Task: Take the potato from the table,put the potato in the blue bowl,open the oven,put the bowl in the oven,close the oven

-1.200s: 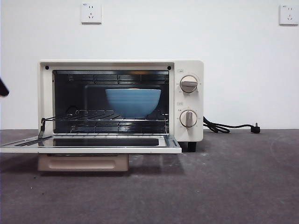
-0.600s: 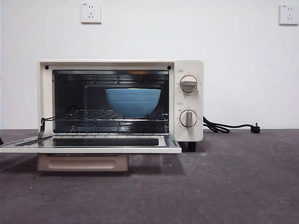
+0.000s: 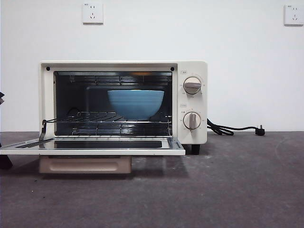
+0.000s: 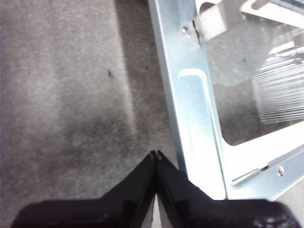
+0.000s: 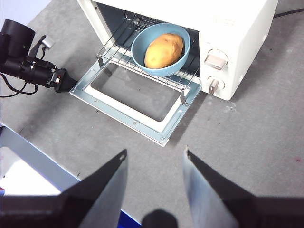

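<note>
Front view: the oven (image 3: 123,102) stands on the desk (image 3: 213,190) with its door (image 3: 92,146) dropped flat, and the blue bowl (image 3: 136,103) sits on the rack inside. Closing the door is what remains. A black tip of my left gripper (image 3: 4,161) shows low at the picture's left edge, just off the door's end; a second ago a dark tip sat higher up that edge.

Left wrist view: my left gripper (image 4: 156,154) has its jaws pressed together, empty, right beside the door's metal frame (image 4: 194,109). To do this well I should slide the tips under the frame's edge and lift in an arc about the hinge (a straight push would shove the whole oven).

Right wrist view: the potato (image 5: 164,50) lies in the bowl. My right gripper (image 5: 154,156) hangs high with its jaws apart, waiting.
</note>
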Action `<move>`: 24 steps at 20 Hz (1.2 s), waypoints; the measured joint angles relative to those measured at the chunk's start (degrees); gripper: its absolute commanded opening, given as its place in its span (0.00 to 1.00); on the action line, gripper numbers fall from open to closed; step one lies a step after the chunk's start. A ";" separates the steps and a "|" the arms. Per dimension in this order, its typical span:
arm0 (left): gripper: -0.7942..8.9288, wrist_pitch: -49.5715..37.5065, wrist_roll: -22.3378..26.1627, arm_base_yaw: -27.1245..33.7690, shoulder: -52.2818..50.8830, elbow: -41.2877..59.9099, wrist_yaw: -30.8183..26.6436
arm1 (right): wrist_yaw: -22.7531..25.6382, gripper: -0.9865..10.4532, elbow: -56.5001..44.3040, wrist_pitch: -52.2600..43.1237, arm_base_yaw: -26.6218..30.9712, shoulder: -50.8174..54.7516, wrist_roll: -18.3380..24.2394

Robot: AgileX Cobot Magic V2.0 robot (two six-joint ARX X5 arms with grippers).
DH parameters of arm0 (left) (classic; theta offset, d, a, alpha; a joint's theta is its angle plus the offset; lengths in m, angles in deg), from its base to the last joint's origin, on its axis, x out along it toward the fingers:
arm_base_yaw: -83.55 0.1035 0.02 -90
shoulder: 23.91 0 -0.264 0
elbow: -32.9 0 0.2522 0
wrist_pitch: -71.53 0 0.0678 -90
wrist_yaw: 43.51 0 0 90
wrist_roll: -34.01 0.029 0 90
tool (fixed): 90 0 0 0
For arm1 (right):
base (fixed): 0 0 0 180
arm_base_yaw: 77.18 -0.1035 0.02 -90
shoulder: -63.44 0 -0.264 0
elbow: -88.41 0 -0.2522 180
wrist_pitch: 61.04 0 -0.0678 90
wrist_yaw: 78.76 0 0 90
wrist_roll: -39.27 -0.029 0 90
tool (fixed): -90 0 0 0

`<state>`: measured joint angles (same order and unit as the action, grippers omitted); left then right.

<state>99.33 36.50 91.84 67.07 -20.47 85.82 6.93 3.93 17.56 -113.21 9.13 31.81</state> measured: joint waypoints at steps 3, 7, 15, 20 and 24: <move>0.07 0.02 -0.13 0.39 0.04 0.02 3.54 | 0.00 0.25 0.00 -0.02 0.00 -0.02 0.00; 0.07 -0.81 -1.77 1.77 0.04 -0.24 10.03 | 0.00 0.25 0.00 -0.02 0.00 -0.04 0.00; 0.07 -1.90 -5.55 2.25 -0.02 -9.20 18.69 | 0.00 0.25 0.00 -0.02 0.00 -0.04 0.00; 0.07 -2.36 -5.75 2.14 -0.02 -16.44 17.38 | 0.00 0.25 0.00 -0.02 0.00 -0.04 0.00; 0.07 0.48 -5.77 2.05 -0.31 -20.55 16.13 | 0.00 0.25 0.00 -0.02 0.00 -0.04 0.00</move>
<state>99.81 30.73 93.90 66.77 -41.02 101.95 6.93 3.93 17.54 -113.21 9.09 31.81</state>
